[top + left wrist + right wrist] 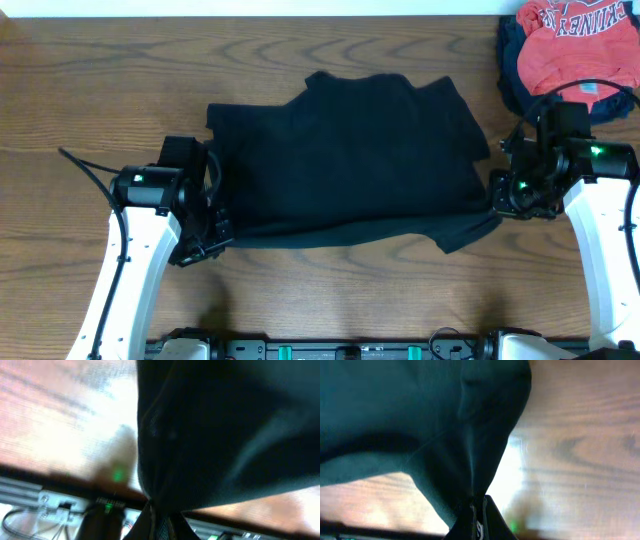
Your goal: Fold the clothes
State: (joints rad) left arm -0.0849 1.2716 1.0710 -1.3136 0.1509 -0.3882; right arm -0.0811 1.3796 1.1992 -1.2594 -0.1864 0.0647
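Fabric of the black shirt (340, 165) lies spread across the middle of the wooden surface (120, 80). The left gripper (213, 232) is clamped on its near-left corner, the right gripper (498, 196) on its right edge. A red shirt (570, 45) rests on a navy garment (510, 75) at the far-right corner.

Overhead: left gripper (218, 238) fingertips lost, dark on dark, against the hem of the black garment (350, 170). Right gripper (500, 197) the same at the opposite edge. Red shirt (570, 45) cut by top edge, lettering only partly shown. Navy garment (510, 75) mostly buried under it. 2 arms cropped at bottom edge.

Left wrist: heavily blurred. Garment runs off top and right edges, pinch point barely resolved.

Right wrist: garment off top and left edges, fingers cropped at bottom.
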